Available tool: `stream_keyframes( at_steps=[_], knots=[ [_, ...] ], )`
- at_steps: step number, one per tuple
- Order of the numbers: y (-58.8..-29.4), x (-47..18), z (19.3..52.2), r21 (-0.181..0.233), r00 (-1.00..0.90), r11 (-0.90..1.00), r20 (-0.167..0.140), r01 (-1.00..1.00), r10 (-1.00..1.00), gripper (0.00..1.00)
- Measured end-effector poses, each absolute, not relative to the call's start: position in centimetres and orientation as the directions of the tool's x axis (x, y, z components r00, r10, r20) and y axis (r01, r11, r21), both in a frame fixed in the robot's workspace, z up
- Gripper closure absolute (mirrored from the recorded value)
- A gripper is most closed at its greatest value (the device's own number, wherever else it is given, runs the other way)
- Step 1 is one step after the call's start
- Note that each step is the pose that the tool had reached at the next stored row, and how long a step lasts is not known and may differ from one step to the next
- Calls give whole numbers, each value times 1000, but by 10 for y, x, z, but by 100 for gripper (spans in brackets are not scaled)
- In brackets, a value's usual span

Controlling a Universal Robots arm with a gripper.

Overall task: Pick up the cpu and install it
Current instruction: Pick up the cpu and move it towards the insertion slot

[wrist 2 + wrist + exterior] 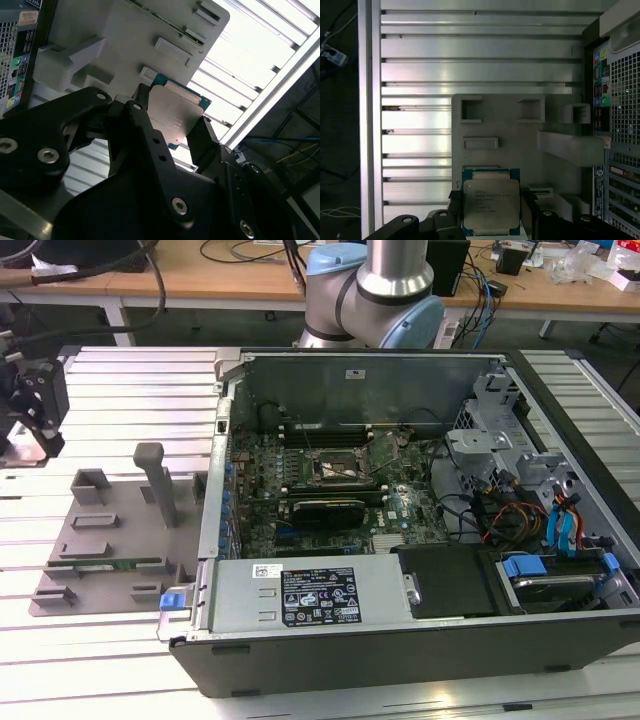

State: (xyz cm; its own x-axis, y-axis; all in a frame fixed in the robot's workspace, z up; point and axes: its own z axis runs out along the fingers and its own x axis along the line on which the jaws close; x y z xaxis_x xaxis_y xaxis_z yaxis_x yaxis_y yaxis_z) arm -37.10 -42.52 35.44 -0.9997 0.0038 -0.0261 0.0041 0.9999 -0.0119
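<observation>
The cpu [490,204], a flat square chip with a pale silvery top and a blue-green rim, sits between my gripper's [490,212] two black fingers. In the second wrist view the cpu [176,116] is pressed on two opposite edges by the gripper [172,127]. In the exterior view the gripper [27,430] hangs at that view's far left, above the slatted table and well away from the open computer case [400,640]. The black socket frame [345,468] on the motherboard lies inside the case.
A grey holder plate [120,530] with blocks and a post lies beside the case, with a thin green stick [110,562] in it. The same plate [520,140] lies below the held chip. The arm's base [375,290] stands behind the case. Cables and drive bays fill the case's right side.
</observation>
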Motion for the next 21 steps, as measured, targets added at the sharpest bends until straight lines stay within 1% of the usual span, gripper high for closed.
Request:
stream_keyframes(
  at_steps=[21],
  knots=[
    [-425, -371, 410, -12, -1000, 1000, -26, 4, 4, 45]
  ],
)
